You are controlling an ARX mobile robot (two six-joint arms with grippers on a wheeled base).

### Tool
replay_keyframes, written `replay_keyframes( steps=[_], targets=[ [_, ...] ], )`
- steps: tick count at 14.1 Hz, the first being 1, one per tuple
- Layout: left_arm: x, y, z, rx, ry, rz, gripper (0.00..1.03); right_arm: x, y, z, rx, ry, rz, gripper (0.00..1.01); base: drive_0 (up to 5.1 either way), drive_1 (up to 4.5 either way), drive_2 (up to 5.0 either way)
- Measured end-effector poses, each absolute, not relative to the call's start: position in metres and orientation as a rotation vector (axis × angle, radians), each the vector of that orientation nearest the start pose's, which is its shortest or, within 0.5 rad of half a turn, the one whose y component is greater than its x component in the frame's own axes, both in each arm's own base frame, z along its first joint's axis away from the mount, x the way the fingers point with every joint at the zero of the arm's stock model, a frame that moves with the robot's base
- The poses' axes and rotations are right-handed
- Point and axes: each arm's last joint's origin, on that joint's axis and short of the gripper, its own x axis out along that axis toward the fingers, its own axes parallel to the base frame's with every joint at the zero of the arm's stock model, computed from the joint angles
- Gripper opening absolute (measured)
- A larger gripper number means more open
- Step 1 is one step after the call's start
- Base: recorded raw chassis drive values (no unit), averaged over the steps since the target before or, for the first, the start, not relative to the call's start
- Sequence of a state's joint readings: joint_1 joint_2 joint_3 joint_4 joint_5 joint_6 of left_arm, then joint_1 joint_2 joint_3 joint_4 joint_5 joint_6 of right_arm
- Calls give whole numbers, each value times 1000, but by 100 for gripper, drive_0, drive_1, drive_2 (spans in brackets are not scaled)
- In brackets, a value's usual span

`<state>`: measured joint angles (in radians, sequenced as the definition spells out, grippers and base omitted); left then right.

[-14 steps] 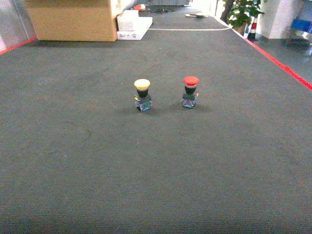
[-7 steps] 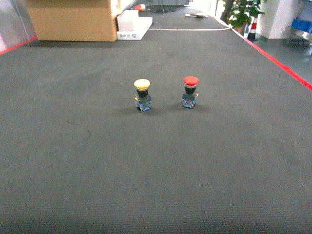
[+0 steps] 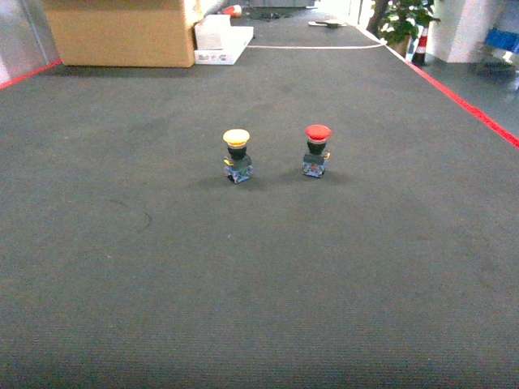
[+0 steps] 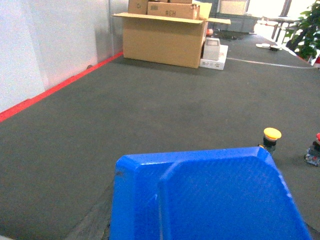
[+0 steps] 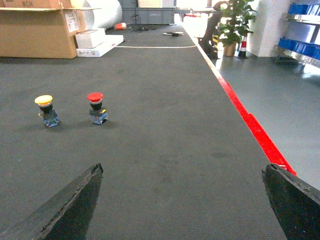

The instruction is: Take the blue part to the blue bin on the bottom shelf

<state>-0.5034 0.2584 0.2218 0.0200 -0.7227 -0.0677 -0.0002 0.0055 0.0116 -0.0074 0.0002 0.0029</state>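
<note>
A large blue moulded plastic piece (image 4: 210, 197) fills the bottom of the left wrist view and hides the left gripper's jaws. I cannot tell whether it is the blue part or a blue bin, nor whether it is held. My right gripper (image 5: 182, 172) is open above the dark carpet, its two dark fingertips (image 5: 82, 200) spread wide with nothing between them. Blue bins (image 5: 302, 8) sit on a grey rack (image 5: 295, 50) far off to the right. The bottom shelf cannot be made out from here. Neither gripper shows in the head view.
A yellow push button (image 3: 237, 156) and a red push button (image 3: 316, 150) stand upright on the carpet ahead. A cardboard box (image 3: 122, 32) and white boxes (image 3: 220, 40) stand at the back left. Red floor tape (image 5: 250, 125) borders the carpet on the right, by a potted plant (image 5: 232, 22).
The two buttons and the boxes sit very slightly higher in the head view than a second ago. Nothing else has visibly changed.
</note>
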Motion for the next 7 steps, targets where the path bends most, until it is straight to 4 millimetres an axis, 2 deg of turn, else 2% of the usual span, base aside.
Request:
replay_keyframes(
  steps=[7],
  targets=[
    [97,-32,222,-66,-5,220,44,97,0,167,3,-6,0,98,0,0,0]
  ],
)
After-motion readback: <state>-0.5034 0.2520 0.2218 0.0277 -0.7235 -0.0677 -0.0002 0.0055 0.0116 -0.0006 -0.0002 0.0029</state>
